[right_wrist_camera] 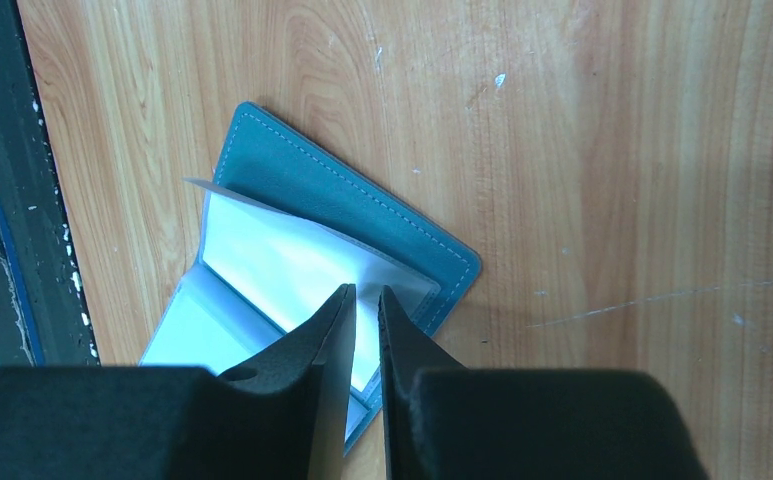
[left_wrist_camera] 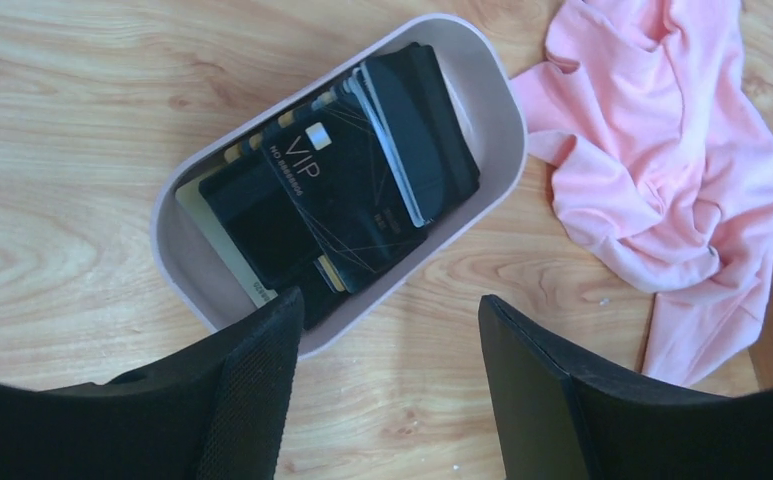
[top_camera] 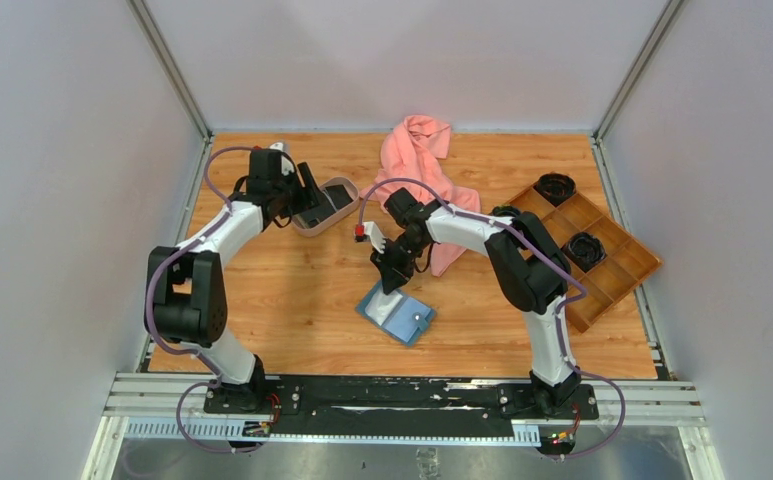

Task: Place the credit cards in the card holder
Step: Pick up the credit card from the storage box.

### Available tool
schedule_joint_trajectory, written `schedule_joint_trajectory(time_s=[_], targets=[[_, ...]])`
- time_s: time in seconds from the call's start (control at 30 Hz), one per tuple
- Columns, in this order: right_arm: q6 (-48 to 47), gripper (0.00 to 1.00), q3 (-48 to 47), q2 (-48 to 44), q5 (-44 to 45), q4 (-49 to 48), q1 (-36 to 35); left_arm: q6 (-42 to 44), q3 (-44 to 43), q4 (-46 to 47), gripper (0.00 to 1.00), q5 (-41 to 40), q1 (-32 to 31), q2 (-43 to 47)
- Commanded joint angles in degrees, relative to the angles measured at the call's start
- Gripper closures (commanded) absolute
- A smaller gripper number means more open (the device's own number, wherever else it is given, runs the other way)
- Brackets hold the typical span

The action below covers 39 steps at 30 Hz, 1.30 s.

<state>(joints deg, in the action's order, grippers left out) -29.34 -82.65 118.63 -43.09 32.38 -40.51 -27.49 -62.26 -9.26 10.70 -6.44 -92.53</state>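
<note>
One card holder [top_camera: 396, 313] lies open mid-table, bare wood around, right gripper [right_wrist_camera: 362, 292] near-closed at its clear sleeve, hold unclear; roughly five credit cards [left_wrist_camera: 342, 190] crowd one oval tray [left_wrist_camera: 507, 130] beneath the wide-spread, empty left gripper [left_wrist_camera: 390, 303].

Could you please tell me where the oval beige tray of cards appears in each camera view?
Top external: the oval beige plastic tray sits back left of centre.
Left wrist: the tray fills the upper middle, black cards inside.
Right wrist: not in it.
Shared landmark: the crumpled pink cloth, right of the tray in both views.
</note>
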Motion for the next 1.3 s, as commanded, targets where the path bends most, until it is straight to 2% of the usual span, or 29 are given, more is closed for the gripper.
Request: schedule_joint_trajectory(time_s=[0.0, 0.17, 0.37, 0.73, 1.0, 1.13, 1.27], targets=[[-0.78, 0.81, 0.35, 3.34, 2.63, 2.16, -1.70, -2.95, -1.10, -1.23, 0.30, -7.10, 0.46, -1.92], [-0.80, 0.81, 0.52, 3.80, 2.41, 2.18, -1.75, -4.74, -4.26, -5.22, 0.25, -12.32, 0.45, -5.76], [-0.67, 0.81, 0.37, 3.85, 2.04, 2.29, -1.70, -5.62, -5.84, -4.10, 0.23, -10.14, 0.46, -9.53], [-0.69, 0.81, 0.30, 3.89, 1.69, 2.34, -1.72, -8.80, -9.07, -6.60, 0.22, -12.73, 0.46, -15.27], [-0.70, 0.81, 0.30, 3.80, 1.52, 2.40, -1.76, -8.65, -9.79, -1.81, 0.27, -4.35, 0.44, -16.36], [-0.80, 0.81, 0.36, 3.72, 1.52, 2.42, -1.74, -9.47, -6.60, 5.07, 0.32, -0.40, 0.42, -14.07], [-0.80, 0.81, 0.30, 3.71, 1.30, 2.42, -1.76, -10.27, -3.85, 11.59, 0.32, 1.33, 0.53, -11.79]])
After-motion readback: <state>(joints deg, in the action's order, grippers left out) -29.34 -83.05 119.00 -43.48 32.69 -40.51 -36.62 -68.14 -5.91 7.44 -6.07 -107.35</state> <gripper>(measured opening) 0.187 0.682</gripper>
